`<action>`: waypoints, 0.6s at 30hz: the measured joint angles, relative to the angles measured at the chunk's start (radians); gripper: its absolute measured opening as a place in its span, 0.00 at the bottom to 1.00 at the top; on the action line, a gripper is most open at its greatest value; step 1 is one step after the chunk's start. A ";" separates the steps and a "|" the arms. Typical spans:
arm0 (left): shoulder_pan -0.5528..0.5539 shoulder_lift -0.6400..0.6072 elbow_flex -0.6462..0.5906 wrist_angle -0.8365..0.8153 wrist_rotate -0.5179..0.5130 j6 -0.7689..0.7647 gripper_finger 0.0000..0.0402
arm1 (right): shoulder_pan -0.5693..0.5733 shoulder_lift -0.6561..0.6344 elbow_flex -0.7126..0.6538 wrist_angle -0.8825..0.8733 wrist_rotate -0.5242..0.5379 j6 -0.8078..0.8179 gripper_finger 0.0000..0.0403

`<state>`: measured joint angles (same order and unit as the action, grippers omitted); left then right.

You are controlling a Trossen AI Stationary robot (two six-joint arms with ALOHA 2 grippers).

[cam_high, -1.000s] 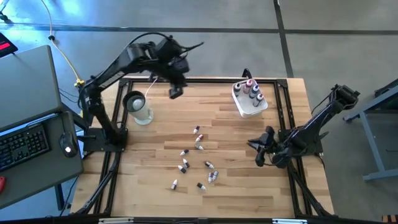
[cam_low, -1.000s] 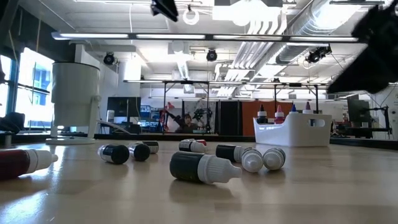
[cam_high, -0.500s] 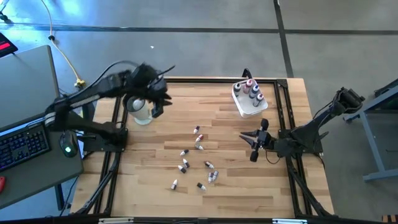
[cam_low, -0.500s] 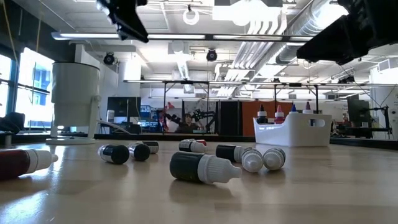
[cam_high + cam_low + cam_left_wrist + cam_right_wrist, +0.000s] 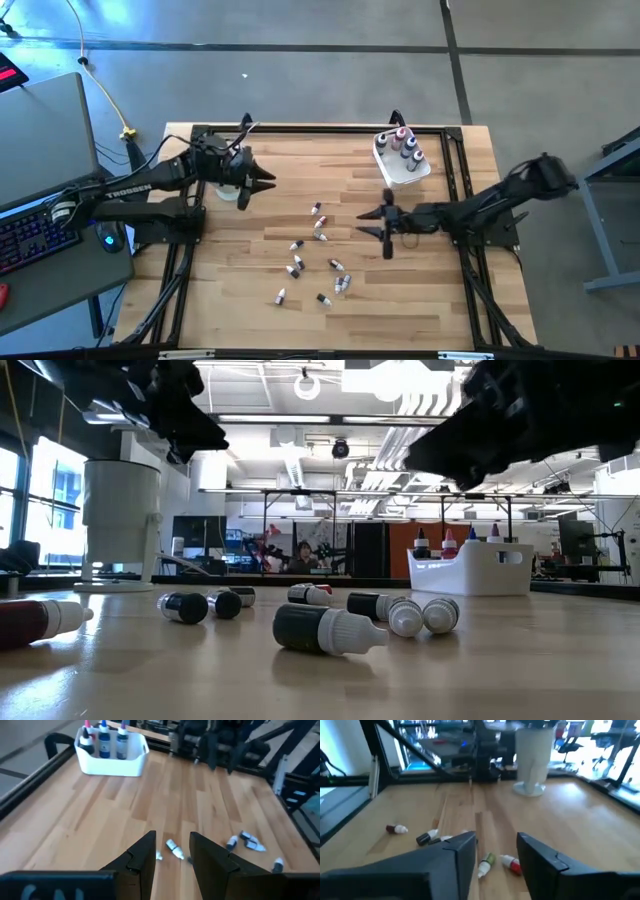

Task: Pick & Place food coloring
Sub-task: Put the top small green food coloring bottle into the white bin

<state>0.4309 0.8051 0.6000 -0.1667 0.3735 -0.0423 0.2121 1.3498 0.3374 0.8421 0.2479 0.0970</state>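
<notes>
Across the middle of the butcher-block table (image 5: 250,300), toward six o'clock from its centre, the loose food coloring bottles (image 5: 320,262) lie on their sides, near one another but mostly apart, so each has to be picked up singly. At about one o'clock, near the far edge, the white tub (image 5: 402,170) holds several bottles standing upright with red, pink and blue tops, which suggests it is the place to fill.

Just at three o'clock of the scatter, the right gripper (image 5: 386,226) reaches well above the wood, its fingers spread and empty; its wrist camera looks between them at a green-banded bottle (image 5: 486,863) and a red-capped one (image 5: 509,863), likely the next pick.

At ten o'clock the left gripper (image 5: 256,184) hangs beside the white cylinder on its stand, fingers parted with nothing between them, apparently waiting clear of the other arm.

White lettering reading TROSSEN runs along the left arm (image 5: 140,186). No bottle label is legible.
</notes>
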 joint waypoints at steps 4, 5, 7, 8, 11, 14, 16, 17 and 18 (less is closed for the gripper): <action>-0.030 0.002 0.000 0.060 -0.001 0.009 0.29 | -0.005 0.184 0.140 -0.072 -0.001 0.016 0.42; -0.049 0.002 0.000 0.083 -0.002 0.014 0.29 | -0.004 0.227 0.182 -0.109 0.015 0.015 0.42; -0.102 0.002 0.000 0.117 -0.004 0.035 0.29 | -0.011 0.297 0.264 -0.194 0.036 0.011 0.42; -0.133 0.002 0.000 0.123 -0.018 0.044 0.29 | -0.017 0.327 0.302 -0.240 0.038 0.008 0.42; -0.229 0.002 0.000 0.125 -0.141 0.061 0.29 | -0.039 0.409 0.406 -0.358 0.033 0.029 0.41; -0.311 0.002 0.000 0.126 -0.311 0.064 0.29 | -0.058 0.475 0.487 -0.428 0.033 0.042 0.39; -0.353 0.002 0.000 0.127 -0.402 0.064 0.29 | -0.068 0.513 0.527 -0.456 0.024 0.045 0.38; -0.371 0.002 0.000 0.127 -0.434 0.064 0.29 | -0.072 0.528 0.541 -0.466 0.008 0.055 0.37; -0.384 0.002 0.000 0.127 -0.453 0.064 0.29 | -0.076 0.542 0.554 -0.471 -0.013 0.065 0.37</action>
<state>0.0469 0.8070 0.6003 -0.0396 -0.0794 0.0216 0.1359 1.8918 0.8911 0.3707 0.2349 0.1624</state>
